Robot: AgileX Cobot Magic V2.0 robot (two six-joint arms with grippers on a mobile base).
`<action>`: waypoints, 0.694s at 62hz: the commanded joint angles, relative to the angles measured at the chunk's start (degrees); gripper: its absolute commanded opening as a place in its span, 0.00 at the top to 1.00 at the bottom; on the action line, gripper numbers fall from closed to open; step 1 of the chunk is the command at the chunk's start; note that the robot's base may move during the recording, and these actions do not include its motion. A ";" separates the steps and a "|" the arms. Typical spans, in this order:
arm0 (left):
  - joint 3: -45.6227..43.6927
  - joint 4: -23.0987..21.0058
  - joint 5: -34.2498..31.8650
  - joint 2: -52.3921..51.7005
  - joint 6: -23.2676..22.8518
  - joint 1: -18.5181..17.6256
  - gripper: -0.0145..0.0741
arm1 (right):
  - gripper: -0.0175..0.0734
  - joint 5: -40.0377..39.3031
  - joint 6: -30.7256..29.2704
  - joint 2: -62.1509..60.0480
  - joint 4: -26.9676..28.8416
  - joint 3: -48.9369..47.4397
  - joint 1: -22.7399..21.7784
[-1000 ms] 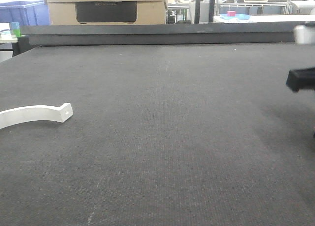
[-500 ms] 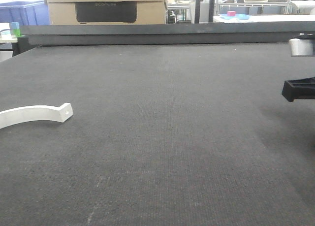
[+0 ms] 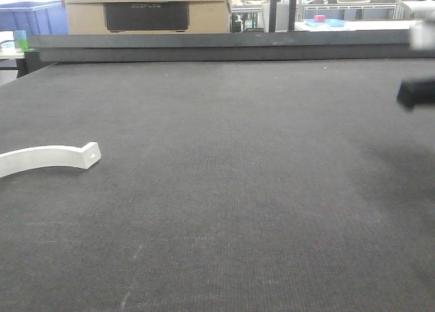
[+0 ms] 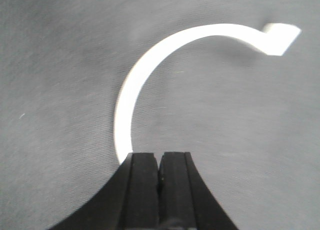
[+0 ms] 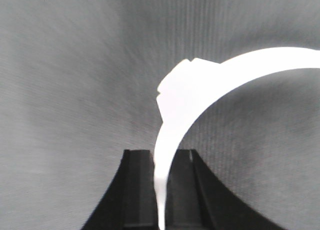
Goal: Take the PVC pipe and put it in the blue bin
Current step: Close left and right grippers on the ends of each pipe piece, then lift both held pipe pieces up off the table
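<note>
My right gripper point(image 5: 161, 155) is shut on the PVC pipe point(image 5: 185, 97), an off-white curved piece that rises from between the fingers and arcs off to the right, held above the mat. In the front view only a blurred black finger point(image 3: 414, 93) shows at the right edge, with a pale part of the gripper above it. My left gripper point(image 4: 159, 157) is shut and empty, low over the mat. A blue bin point(image 3: 30, 18) stands beyond the table's far left corner.
A long curved flat white strip point(image 3: 47, 157) with a hole near its end lies at the mat's left edge. In the left wrist view the white strip point(image 4: 150, 64) has its near end just ahead of my left fingertip. A raised dark ledge point(image 3: 217, 45) borders the far side, with cardboard boxes point(image 3: 146, 9) behind.
The right gripper with the pale piece dipped slightly, then rose and is now higher at the right edge, blurred by motion. The white strip on the mat has not moved.
</note>
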 commanded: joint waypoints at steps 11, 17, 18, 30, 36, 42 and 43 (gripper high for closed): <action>-3.13 14.02 -3.35 0.08 -8.40 -8.08 0.96 | 0.99 -1.64 0.09 -5.14 -0.69 -1.81 0.01; -3.13 15.89 -2.36 0.08 -10.09 -7.54 0.96 | 0.99 -0.66 0.09 -5.14 -1.20 -1.59 0.01; -3.13 15.73 -2.21 0.08 -10.09 -7.48 0.96 | 0.99 -0.66 0.09 -5.14 -1.31 -1.59 0.01; 0.48 14.84 -1.96 0.08 -9.85 -7.08 0.96 | 0.99 -1.00 0.09 -5.14 -1.31 -0.95 0.01; 4.21 12.16 -4.10 0.08 -9.26 -7.08 0.96 | 0.99 -1.12 0.09 -5.14 -1.31 -0.95 0.01; 7.02 10.29 -6.86 0.08 -8.31 -7.08 0.96 | 0.99 -1.25 0.09 -5.14 -1.31 -0.95 0.01; 7.35 10.29 -7.31 0.08 -8.31 -7.08 0.96 | 0.99 -1.25 0.09 -5.14 -1.31 -0.95 0.01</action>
